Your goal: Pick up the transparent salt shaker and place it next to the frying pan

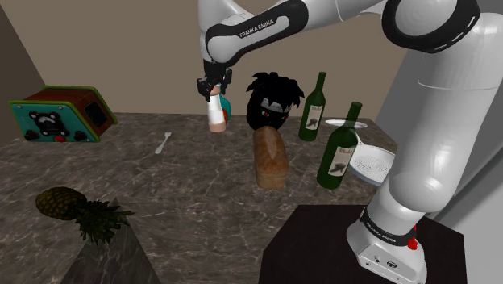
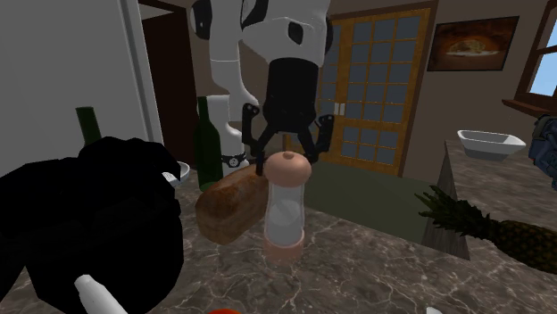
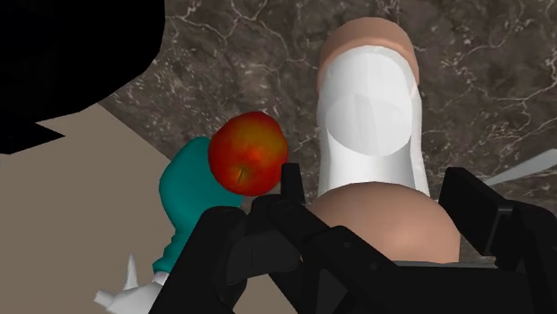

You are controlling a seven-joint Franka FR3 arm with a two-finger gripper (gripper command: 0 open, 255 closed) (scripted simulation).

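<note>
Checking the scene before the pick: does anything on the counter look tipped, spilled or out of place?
Nothing looks spilled or broken. The pineapple lies on its side on the counter, and the bread loaf lies bare on the stone. The salt shaker stands upright under the hand.

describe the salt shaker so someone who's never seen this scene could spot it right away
Start at the dark marble counter and find the brown bread loaf lying near its middle. Close beside the loaf, directly under the black gripper, stands the salt shaker. It is an upright cylinder with a whitish body and tan rounded cap and base, unlike the green wine bottles nearby.
</note>
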